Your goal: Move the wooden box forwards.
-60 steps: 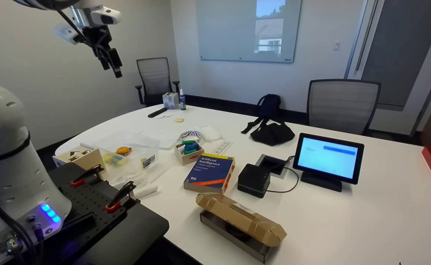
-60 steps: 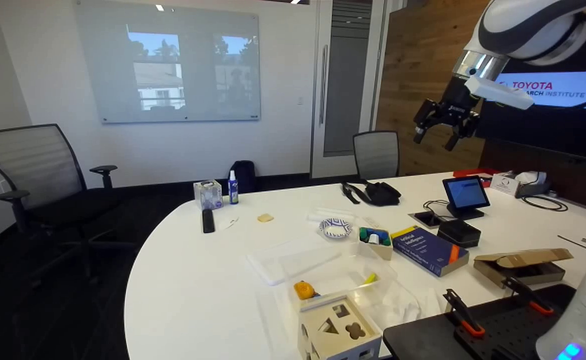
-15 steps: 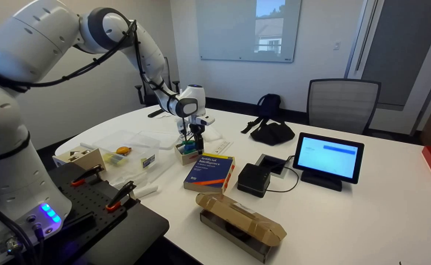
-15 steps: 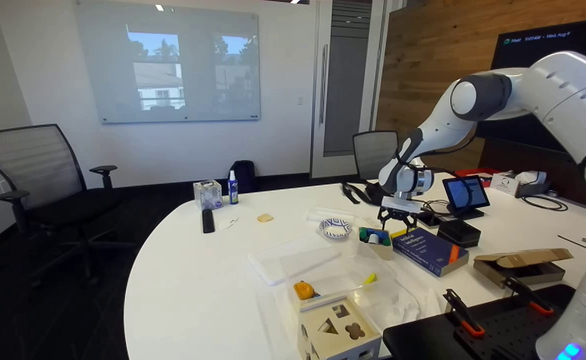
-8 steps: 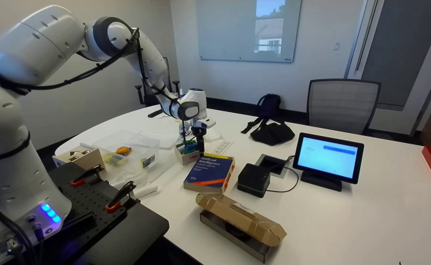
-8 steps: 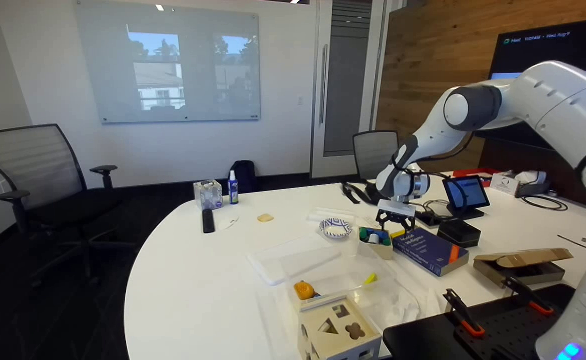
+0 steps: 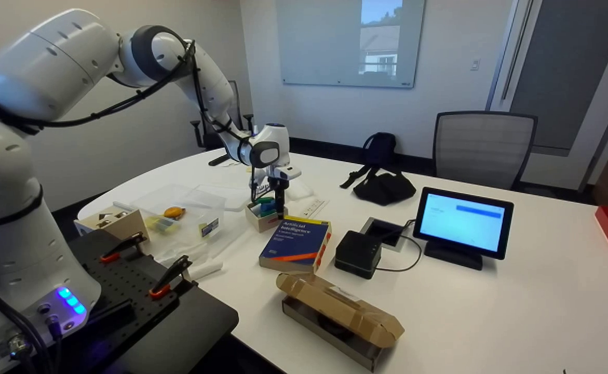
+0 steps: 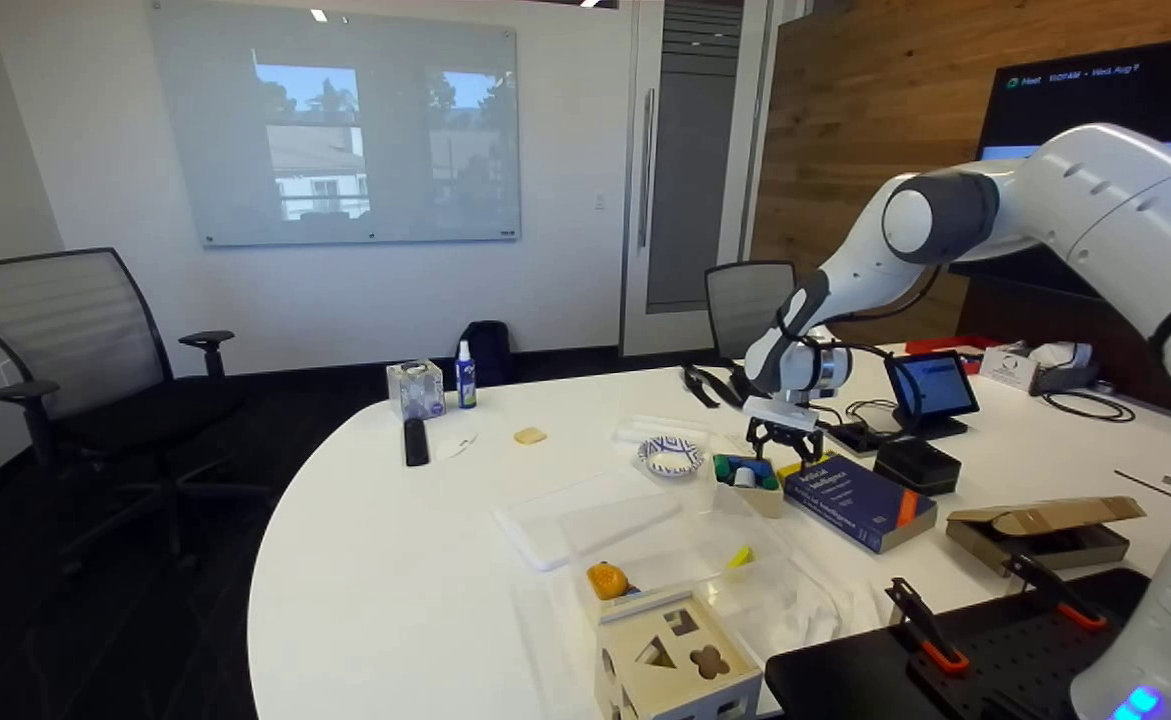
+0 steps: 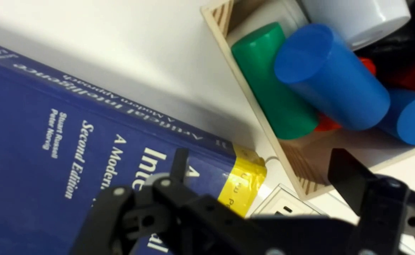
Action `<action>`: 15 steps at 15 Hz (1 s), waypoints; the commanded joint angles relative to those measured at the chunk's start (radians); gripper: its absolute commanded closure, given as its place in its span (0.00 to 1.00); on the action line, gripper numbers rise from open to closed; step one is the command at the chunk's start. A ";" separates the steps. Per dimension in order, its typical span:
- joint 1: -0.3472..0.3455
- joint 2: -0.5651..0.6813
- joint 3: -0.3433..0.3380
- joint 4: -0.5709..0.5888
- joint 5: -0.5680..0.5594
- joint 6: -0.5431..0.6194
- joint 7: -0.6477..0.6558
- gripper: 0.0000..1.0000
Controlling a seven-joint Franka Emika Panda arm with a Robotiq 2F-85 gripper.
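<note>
The wooden box (image 9: 306,161) lies ahead and right of our gripper (image 9: 260,156) in the wrist view, one corner showing between its wide-spread, empty fingers (image 9: 349,177); we likely need to centre over it before pushing.

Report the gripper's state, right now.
Gripper: open, fingers apart, holding nothing; the wooden box is not gripped.

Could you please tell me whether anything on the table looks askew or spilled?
The brown cardboard box looks odd: in both exterior views its lid is tilted up rather than closed, showing the dark inside. I see no spill; the cylinders lie inside the wooden box.
</note>
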 commanded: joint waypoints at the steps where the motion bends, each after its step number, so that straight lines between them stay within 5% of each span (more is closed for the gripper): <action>1: 0.026 0.006 -0.015 0.007 0.004 -0.037 0.061 0.00; 4: 0.035 0.015 -0.017 -0.001 -0.001 -0.034 0.087 0.00; 5: 0.037 0.020 -0.019 0.000 -0.003 -0.033 0.094 0.25; 7: 0.037 0.026 -0.019 0.003 -0.003 -0.032 0.102 0.34; 15: 0.045 0.006 -0.018 -0.017 -0.011 -0.011 0.095 0.97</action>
